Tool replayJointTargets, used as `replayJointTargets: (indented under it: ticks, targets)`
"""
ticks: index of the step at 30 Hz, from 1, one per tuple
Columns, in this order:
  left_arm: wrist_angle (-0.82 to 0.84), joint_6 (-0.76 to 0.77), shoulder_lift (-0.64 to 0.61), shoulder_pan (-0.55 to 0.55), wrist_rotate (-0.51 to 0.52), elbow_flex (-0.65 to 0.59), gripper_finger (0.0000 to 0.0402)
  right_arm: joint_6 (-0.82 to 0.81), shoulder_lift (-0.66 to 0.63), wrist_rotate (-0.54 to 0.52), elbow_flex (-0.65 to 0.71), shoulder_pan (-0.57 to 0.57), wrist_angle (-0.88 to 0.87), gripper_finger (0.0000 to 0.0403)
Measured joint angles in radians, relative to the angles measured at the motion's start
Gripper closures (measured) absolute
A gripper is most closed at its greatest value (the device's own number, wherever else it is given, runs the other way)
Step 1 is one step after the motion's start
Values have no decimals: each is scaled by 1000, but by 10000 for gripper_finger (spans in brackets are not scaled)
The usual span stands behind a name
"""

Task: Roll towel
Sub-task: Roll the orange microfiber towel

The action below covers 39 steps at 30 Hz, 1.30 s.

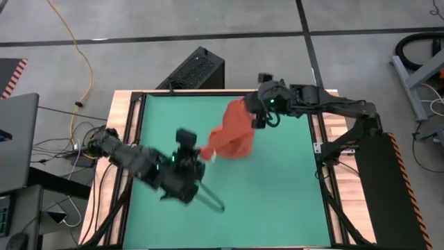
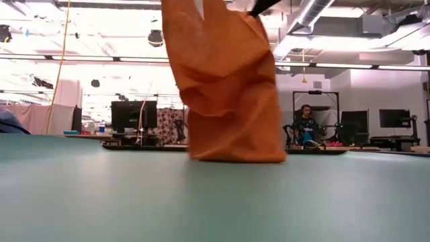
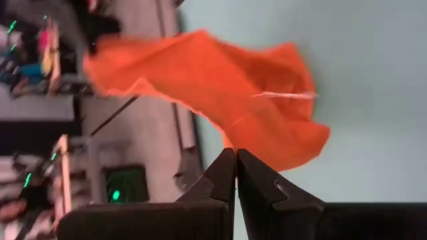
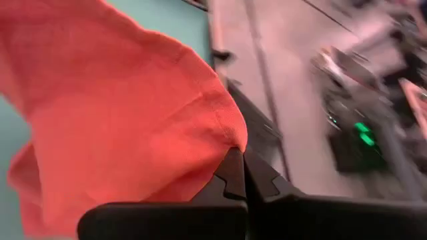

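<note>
The orange-red towel [image 1: 232, 132] hangs bunched above the middle of the green mat [image 1: 277, 201], held between both grippers. In the low view the towel [image 2: 228, 87] drops from above and its lower end [image 2: 238, 156] seems to reach the mat. A whitish tag [image 3: 283, 95] shows on it. My left gripper [image 1: 206, 154] is shut on the towel's left corner. My right gripper [image 1: 258, 111] is shut on its far right part. My left gripper pinches a corner of the towel [image 3: 230, 141] between its two shut fingers, only at their tips. It comes at a slant from the table's left. The cloth spreads away from the fingers, slack and folded. My right gripper pinches an edge of the towel [image 4: 230, 137] between its two shut fingers, coming from the table's right. The cloth hangs below and beside the fingers in loose folds; one layer or several, I cannot tell.
The mat fills the wood-framed table [image 1: 125, 104]. A black box [image 1: 198, 69] stands just beyond the far edge. A laptop [image 1: 17, 139] and cables lie off the left side. In the low view a person [image 2: 306, 124] sits far behind the table.
</note>
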<state>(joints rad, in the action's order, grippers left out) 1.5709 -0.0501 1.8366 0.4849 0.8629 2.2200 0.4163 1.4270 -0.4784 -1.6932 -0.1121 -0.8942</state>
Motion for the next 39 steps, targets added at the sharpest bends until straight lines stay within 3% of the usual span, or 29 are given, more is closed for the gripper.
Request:
replayJointTargets:
  ticks: [5, 10, 13, 17, 22, 27, 29, 32, 34, 36, 39]
  targets:
    - [0, -107, -66, -181, 36, 0, 401, -43, -9, -148, 0, -36, -13, 401]
    - [0, -321, -120, -392, 153, 0, 401, -12, 1, -323, 0, -75, 25, 401]
    - [-30, -452, -145, -532, 179, 0, 401, 55, 1, -443, 0, -100, 122, 401]
    - [-119, -563, -166, -693, 137, 0, 401, 201, -7, -521, 0, -120, 300, 400]
    - [-170, -627, -172, -771, 152, 13, 401, 320, -19, -644, 0, -101, 405, 400]
    - [-163, -543, -171, -749, 114, 19, 401, 221, -16, -683, 0, -25, 238, 400]
    - [-148, -426, -181, -737, -29, 19, 401, 96, -16, -678, 0, 18, 108, 400]
    - [-159, -300, -200, -740, -456, 11, 401, -115, -16, -672, 0, 83, -112, 400]
    - [-220, -273, -213, -740, -646, -33, 401, -254, -16, -671, 0, 125, -245, 399]
    - [-355, -263, -236, -729, -712, -132, 401, -393, -16, -666, 0, 168, -361, 399]
    - [-560, -292, -268, -717, -721, -337, 401, -541, -16, -627, 0, 232, -477, 399]
